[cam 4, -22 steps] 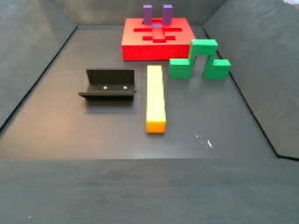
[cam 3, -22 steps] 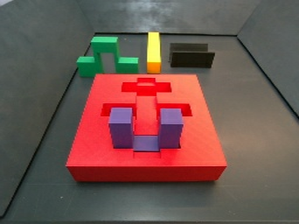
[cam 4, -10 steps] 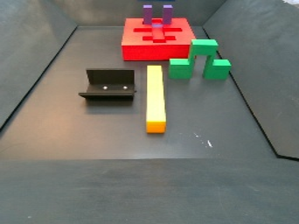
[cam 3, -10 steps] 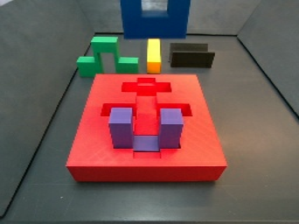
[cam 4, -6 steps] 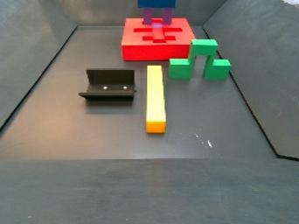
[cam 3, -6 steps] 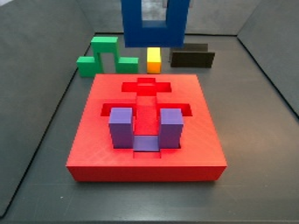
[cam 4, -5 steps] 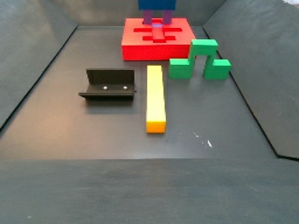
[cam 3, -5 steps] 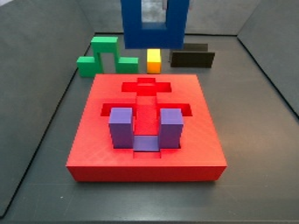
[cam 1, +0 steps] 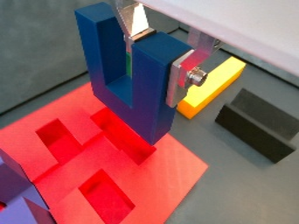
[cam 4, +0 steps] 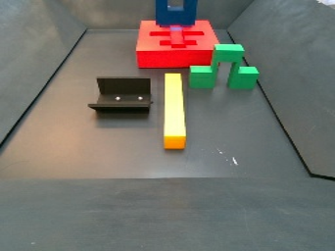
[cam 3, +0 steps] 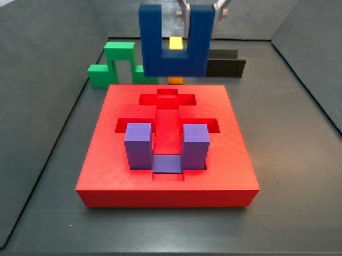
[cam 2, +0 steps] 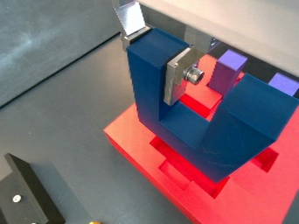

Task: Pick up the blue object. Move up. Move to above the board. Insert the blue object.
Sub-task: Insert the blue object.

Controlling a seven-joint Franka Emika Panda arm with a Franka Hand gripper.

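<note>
Wrist views: pincer [cam 1: 156,54] clamped on one prong of the blue block [cam 1: 131,77], hanging above the red board [cam 1: 82,149] with open recesses below; yellow bar [cam 1: 215,86] and fixture [cam 1: 260,123] beyond.

Side views: blue block [cam 3: 178,42] over board's [cam 3: 167,150] far edge; purple block [cam 3: 166,146] seated in near recess; green block [cam 4: 222,67] beside board, bench [cam 4: 78,127] open around.

blue object [cam 3: 178,45]: came down into view and lowered toward the board [cam 3: 167,150], clamped in the gripper [cam 1: 158,54].
yellow bar [cam 3: 175,45]: became partly hidden behind the descending block.
</note>
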